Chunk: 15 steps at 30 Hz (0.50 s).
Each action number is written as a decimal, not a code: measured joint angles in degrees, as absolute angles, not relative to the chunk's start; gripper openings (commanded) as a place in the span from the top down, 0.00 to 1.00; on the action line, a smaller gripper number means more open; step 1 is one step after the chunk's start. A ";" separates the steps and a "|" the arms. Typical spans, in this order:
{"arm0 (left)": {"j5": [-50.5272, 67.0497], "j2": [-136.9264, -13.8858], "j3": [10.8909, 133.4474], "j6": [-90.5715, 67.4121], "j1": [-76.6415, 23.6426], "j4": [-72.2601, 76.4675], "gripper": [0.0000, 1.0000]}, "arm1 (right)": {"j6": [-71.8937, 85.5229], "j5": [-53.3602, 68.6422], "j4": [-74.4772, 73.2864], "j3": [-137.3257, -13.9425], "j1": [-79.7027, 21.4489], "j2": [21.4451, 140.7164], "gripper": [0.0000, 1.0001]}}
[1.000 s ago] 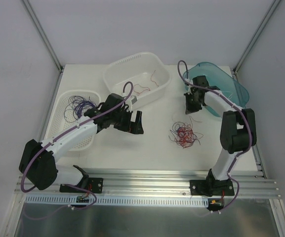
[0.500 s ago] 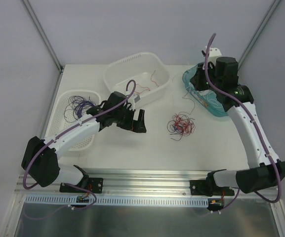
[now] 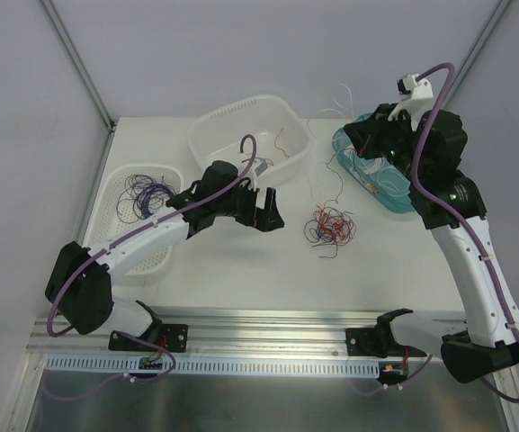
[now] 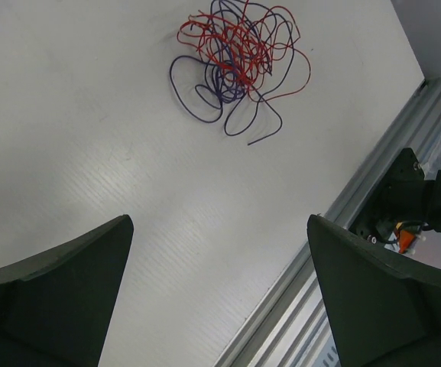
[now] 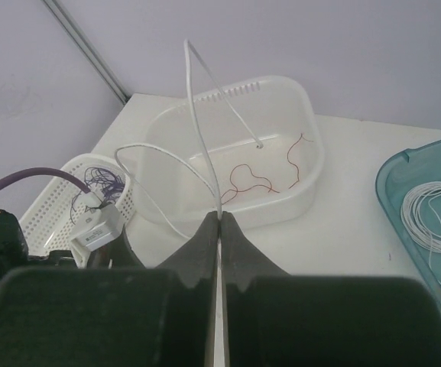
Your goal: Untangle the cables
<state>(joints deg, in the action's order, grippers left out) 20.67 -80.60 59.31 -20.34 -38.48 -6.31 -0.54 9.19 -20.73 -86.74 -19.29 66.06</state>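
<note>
A tangle of red and purple cables [image 3: 329, 225] lies on the table right of centre; it also shows at the top of the left wrist view [image 4: 235, 61]. My right gripper [image 3: 358, 135] is raised over the table's back right and is shut on a thin white cable [image 5: 205, 138]. In the right wrist view the gripper [image 5: 220, 215] pinches it, and the cable loops upward and trails down. My left gripper [image 3: 268, 212] is open and empty, just left of the tangle; its fingers frame bare table in the left wrist view [image 4: 216, 229].
A white tub [image 3: 207, 135] at the back centre holds a few red cables [image 5: 254, 177]. A white slotted basket [image 3: 115, 236] at the left holds purple cables [image 3: 147, 191]. A teal tray [image 3: 342, 148] at the back right holds coiled white cable [image 5: 434, 214]. A metal rail [image 3: 268, 328] runs along the near edge.
My right arm has risen, drawing the white cable up and away from the tangle. My left gripper has moved right, closer to the tangle.
</note>
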 measured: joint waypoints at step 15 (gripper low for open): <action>14.50 -92.55 54.46 -20.99 -47.77 29.76 0.01 | 9.52 2.66 -16.01 -83.53 -22.65 63.88 0.99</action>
